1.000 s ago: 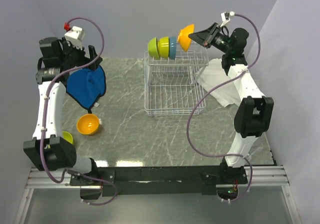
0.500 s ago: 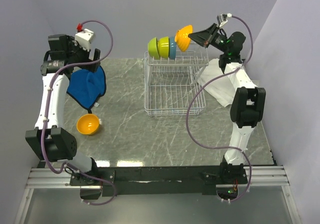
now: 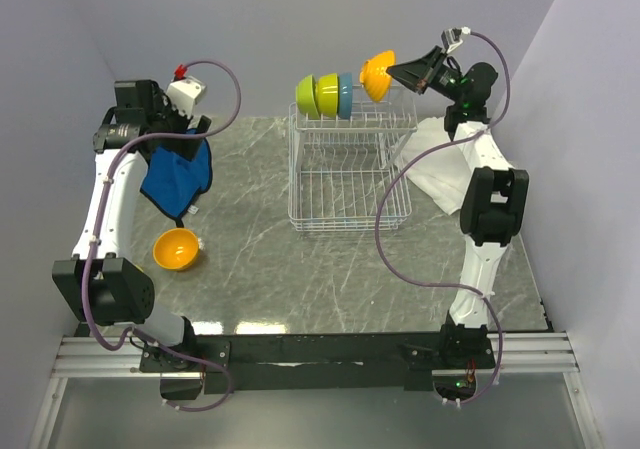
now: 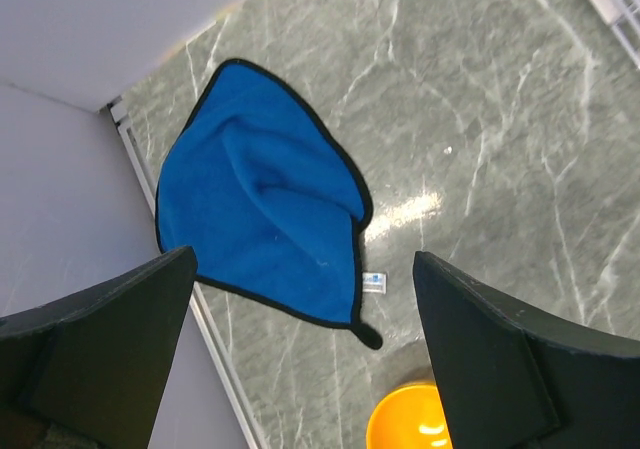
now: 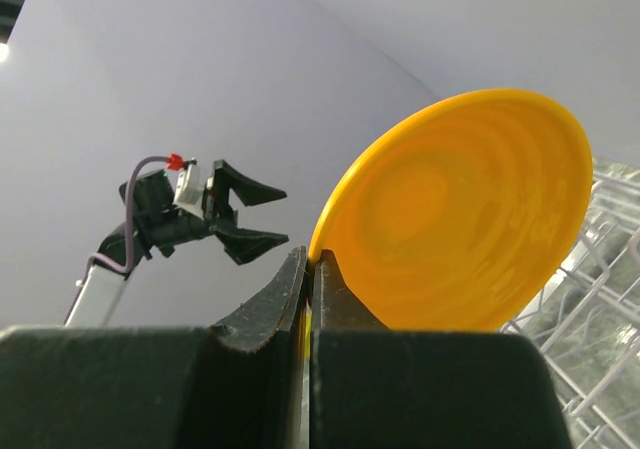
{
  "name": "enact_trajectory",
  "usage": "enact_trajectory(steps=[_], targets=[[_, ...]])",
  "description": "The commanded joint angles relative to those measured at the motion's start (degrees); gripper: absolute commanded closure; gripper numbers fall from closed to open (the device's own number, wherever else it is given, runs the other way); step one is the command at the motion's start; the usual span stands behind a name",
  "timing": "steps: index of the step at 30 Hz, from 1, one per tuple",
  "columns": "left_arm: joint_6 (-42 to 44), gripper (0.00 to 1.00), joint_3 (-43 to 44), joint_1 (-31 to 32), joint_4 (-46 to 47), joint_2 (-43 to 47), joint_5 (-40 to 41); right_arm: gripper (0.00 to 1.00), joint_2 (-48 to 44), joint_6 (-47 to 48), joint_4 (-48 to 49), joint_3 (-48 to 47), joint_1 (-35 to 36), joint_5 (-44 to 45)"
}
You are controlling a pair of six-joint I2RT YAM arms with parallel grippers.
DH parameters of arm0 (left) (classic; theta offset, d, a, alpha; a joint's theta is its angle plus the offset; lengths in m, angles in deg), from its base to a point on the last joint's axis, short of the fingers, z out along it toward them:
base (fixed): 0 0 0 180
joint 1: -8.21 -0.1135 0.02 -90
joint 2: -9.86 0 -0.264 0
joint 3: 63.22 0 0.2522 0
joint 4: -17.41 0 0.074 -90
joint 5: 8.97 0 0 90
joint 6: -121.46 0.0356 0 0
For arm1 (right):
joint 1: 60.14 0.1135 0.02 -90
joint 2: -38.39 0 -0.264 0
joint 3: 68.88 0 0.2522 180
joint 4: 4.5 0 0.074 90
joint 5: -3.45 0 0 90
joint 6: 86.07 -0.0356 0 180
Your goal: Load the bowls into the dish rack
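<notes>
Orange bowl rightward, right gripper pinching (rim)

Orange bowl: glossy, rim pinched btw right gripper fingers, tipped on edge, up in the air, broad round face twd wrist cam.

Dish rack: white wire, flat grid tray + raised divider section, sits below those fingers. Its wires show just past bowl's low edge.

In dividers, 3 bowls on edge in a tight row: lime green bowl, 2nd lime green bowl, light blue bowl. Blue is nearest the fingertips.

Second orange bowl: mouth up, well below left gripper, whose fingers are spread. Well apart from rack.
</notes>
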Motion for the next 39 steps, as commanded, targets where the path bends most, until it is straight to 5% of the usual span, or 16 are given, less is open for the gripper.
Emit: enact_trajectory(steps=[1, 23, 28, 33, 35, 39], targets=[[1.55, 0.03, -1.05, 0.68, 0.36, 2.14, 2.25, 1.00, 0.14, -1.56, 3.72, -3.09, 0.96, -2.36], [2.61, 0.03, -4.04, 6.04, 1.33, 0.74, 6.47, 1.00, 5.42, 0.99, -2.95, -5.20, 2.98, -5.17], [2.43, 0.03, -4.75, 6.83, 2.12, 0.65, 7.35, 0.67, 5.68, 0.73, -2.96, -6.25, 2.98, -5.96], [2.17, 0.03, -4.13, 6.92, 2.65, 0.30, 7.44, 0.58, 4.19, 0.64, -1.99, -5.20, 2.98, -6.14], [2.08, 0.03, -4.31, 6.92, 3.00, 0.30, 7.52, 0.46, 3.57, 0.55, -1.56, -4.68, 2.98, -6.93], [1.82, 0.03, -5.97, 6.92, 4.40, 1.35, 7.70, 0.44, 0.86, 0.99, -1.29, -2.57, 1.40, -7.81]])
